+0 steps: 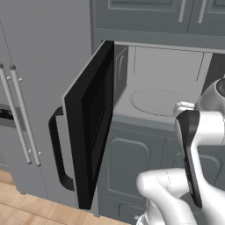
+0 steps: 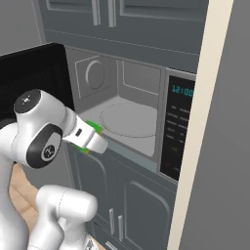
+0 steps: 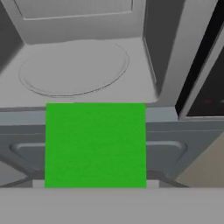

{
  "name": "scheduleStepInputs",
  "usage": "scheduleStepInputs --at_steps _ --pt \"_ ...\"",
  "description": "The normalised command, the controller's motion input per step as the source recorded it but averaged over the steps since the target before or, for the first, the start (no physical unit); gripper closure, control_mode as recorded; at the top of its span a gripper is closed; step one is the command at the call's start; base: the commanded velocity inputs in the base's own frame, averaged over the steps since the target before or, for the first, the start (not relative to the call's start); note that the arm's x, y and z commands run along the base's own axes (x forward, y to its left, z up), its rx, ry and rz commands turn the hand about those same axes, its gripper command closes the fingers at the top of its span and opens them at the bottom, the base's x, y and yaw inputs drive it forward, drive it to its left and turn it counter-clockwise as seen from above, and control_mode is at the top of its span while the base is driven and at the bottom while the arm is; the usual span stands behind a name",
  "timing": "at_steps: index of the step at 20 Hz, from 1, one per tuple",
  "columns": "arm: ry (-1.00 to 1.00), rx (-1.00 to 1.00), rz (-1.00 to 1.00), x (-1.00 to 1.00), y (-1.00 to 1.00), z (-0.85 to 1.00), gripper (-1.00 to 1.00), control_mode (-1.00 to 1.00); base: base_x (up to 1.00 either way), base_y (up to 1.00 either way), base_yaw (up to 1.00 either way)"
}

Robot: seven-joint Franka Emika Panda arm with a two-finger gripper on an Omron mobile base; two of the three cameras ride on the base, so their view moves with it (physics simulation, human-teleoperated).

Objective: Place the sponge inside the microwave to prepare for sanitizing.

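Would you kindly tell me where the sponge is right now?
The sponge is held in the pincer, just outside the open microwave, at its front edge and short of the turntable.

Sponge in pincer, just before microwave opening; door left.

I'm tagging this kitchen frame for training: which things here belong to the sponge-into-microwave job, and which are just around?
Part of the job:
- sponge, held in the gripper
- microwave, door open
- turntable, bare

Just around:
- fridge
- lower cabinets
- upper cabinets
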Motion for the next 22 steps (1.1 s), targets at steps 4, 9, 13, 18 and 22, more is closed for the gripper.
scheduleStepInputs --at_steps 4,9,13,18,22 --pt "0.03 -0.03 0.01 0.19 0.00 0.49 1.00 -1.00 0.00 0.00 0.00" --pt "-0.03 -0.02 0.00 0.06 0.00 0.07 1.00 -1.00 0.00 0.00 0.00" --pt "-0.06 0.00 0.00 0.14 0.00 -0.23 1.00 -1.00 0.00 0.00 0.00" --pt "-0.04 -0.04 0.00 0.30 0.00 -0.08 1.00 -1.00 0.00 0.00 0.00" --pt "0.00 -0.08 0.00 0.38 0.00 0.00 1.00 -1.00 0.00 0.00 0.00"
